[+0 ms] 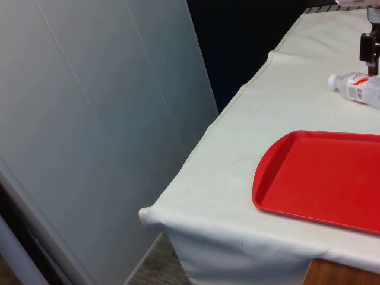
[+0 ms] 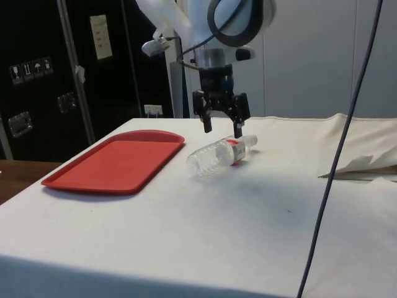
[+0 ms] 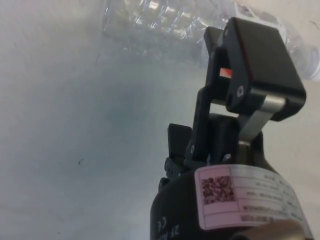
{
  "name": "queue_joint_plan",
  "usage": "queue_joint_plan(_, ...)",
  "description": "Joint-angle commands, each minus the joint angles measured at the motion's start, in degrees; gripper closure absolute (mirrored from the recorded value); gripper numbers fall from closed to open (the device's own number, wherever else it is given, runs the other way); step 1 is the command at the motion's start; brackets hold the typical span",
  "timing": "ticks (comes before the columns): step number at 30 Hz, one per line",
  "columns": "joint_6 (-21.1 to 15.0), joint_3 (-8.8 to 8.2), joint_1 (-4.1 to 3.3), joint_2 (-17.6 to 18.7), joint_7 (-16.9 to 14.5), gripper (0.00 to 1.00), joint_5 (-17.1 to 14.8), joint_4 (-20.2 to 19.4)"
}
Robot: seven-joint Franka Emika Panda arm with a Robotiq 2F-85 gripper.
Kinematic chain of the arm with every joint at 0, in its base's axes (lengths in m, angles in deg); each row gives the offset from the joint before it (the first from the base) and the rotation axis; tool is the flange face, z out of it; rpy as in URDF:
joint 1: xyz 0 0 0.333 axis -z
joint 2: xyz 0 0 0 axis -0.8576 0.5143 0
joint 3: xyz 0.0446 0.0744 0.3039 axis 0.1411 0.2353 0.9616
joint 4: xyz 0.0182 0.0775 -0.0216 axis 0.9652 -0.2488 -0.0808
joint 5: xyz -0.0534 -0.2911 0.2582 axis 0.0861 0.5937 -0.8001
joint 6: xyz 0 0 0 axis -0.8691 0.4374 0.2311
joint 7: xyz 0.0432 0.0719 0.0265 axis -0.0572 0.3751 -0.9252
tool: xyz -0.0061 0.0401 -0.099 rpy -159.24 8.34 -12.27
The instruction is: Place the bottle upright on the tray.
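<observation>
A clear plastic bottle [image 2: 218,156] with a red and white label and a white cap lies on its side on the white cloth, just beyond the red tray [image 2: 118,160]. My gripper [image 2: 221,129] hangs open directly above the bottle's label end, its fingertips a little above the plastic and nothing between them. At the front view's right edge the bottle [image 1: 359,86] lies behind the tray [image 1: 320,178], with one black finger [image 1: 370,54] over it. The wrist view has the bottle [image 3: 160,22] lying past a finger [image 3: 252,65].
A dark cable [image 2: 340,149] hangs down across the side view near a rumpled fold of cloth [image 2: 360,164]. The table's edge [image 1: 199,151] drops off at the front view's left, beside a pale wall panel [image 1: 89,119].
</observation>
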Motion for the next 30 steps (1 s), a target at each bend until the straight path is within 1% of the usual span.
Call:
queue_joint_plan(1, -0.63, 0.46, 0.46, -0.23, -1.95, 0.0, -2.69, -0.17)
queue_joint_plan(5, -0.63, 0.29, 0.63, -0.34, -4.01, 0.0, -4.98, -0.17)
queue_joint_plan(6, -0.06, -0.29, 0.23, 0.0, -2.35, 0.0, -2.86, 0.06)
queue_joint_plan(7, -0.63, 0.23, 0.63, -0.34, -4.53, 0.0, -5.61, -0.17)
queue_joint_plan(10, -0.63, 0.06, 0.74, -0.4, -6.13, 0.0, -7.45, -0.11)
queue_joint_plan(11, -0.63, -0.06, 0.8, -0.4, -7.1, 0.0, -8.59, -0.06)
queue_joint_plan(15, -0.57, -0.29, 0.86, -0.52, -9.11, 0.0, -10.77, -0.06)
queue_joint_plan(16, -0.11, -0.86, 0.52, 0.0, -7.51, 0.0, -8.82, 0.11)
queue_joint_plan(17, -0.52, -0.4, 0.86, -0.52, -9.45, 0.0, -11.23, -0.11)
queue_joint_plan(18, -0.46, -0.52, 0.86, -0.57, -9.97, 0.0, -11.8, -0.29)
queue_joint_plan(22, -0.23, -0.74, 0.74, -0.34, -9.68, 0.0, -11.46, -0.17)
queue_joint_plan(23, -0.06, -1.03, 0.69, 0.0, -8.94, 0.0, -10.49, 0.0)
queue_joint_plan(24, -0.23, -0.8, 0.74, -0.29, -9.63, 0.0, -11.29, -0.11)
queue_joint_plan(26, -0.11, -0.86, 0.8, -0.11, -9.57, 0.0, -11.12, -0.06)
queue_joint_plan(30, -0.29, -0.63, 1.15, -0.23, -10.71, 0.0, -12.83, -0.11)
